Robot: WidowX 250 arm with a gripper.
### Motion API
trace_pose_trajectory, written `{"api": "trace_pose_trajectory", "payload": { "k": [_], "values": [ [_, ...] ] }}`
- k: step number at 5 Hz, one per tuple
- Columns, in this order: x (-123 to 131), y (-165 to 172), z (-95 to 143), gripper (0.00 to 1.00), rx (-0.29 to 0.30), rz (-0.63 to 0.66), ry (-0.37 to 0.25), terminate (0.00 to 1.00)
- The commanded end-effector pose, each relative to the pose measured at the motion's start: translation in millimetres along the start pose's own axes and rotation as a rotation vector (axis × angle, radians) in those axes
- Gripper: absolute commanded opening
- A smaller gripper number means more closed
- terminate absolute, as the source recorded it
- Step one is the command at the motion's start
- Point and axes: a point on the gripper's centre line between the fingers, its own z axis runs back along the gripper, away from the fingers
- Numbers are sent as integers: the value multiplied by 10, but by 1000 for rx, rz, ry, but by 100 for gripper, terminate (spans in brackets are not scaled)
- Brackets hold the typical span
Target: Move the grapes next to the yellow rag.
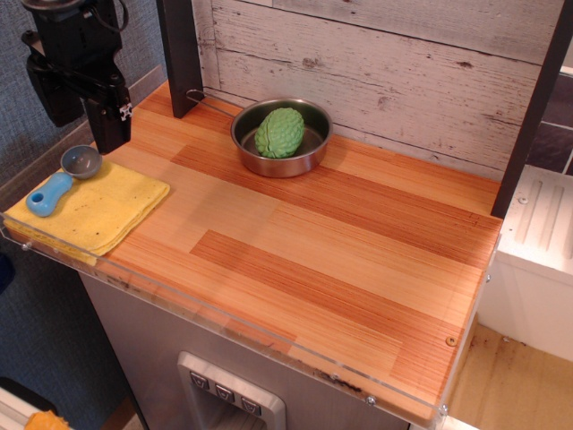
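Observation.image: we are seeing grapes (pixel 280 133) sitting in steel bowl (pixel 281 137). Pincer (pixel 100 134) is hanging over yellow rag (pixel 94 210); can't tell its spread.

Grapes in the bowl, my arm parked over the rag corner.

I see the grapes (pixel 279 133) lying inside the steel bowl (pixel 309 158), well apart from the yellow rag (pixel 100 210). A blue-handled scoop (pixel 61 182) rests on the rag's far edge. My gripper (pixel 100 115) hangs just above the scoop; I can't read its jaws.
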Motion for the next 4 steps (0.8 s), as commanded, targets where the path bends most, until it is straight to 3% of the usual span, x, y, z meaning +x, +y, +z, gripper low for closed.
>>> {"api": "trace_pose_trajectory", "payload": {
  "k": [1, 2, 4],
  "values": [
    [0, 0, 0, 100, 0, 0, 0, 0],
    [178, -37, -49, 100, -31, -28, -59, 0],
    [777, -450, 93, 100, -87, -3, -200, 0]
  ]
}}
